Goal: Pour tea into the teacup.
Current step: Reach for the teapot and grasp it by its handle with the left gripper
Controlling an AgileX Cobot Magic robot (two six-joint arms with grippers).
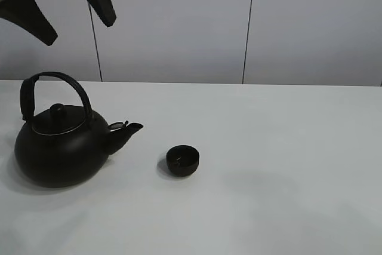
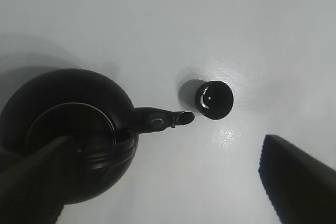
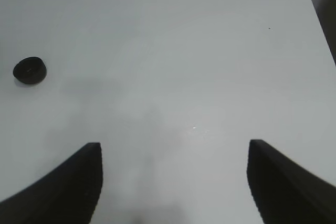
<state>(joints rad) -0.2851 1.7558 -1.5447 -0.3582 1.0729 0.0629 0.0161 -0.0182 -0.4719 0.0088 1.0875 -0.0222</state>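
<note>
The left gripper hangs with jaws spread at twelve o'clock above the kettle, clear of its handle. The teacup stands upright on the table at three o'clock from the kettle, near its spout. The right gripper, jaws spread wide, hovers well apart from the teacup.

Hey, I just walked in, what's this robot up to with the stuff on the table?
Nothing is being held yet. The big round black kettle with the arched handle stands upright on the white table. Its spout points toward the tiny matte-black handleless teacup, which sits apart from it. The left gripper hangs open high above the kettle, touching nothing. The right gripper is open too, over the table away from the teacup. No pouring is under way.
</note>
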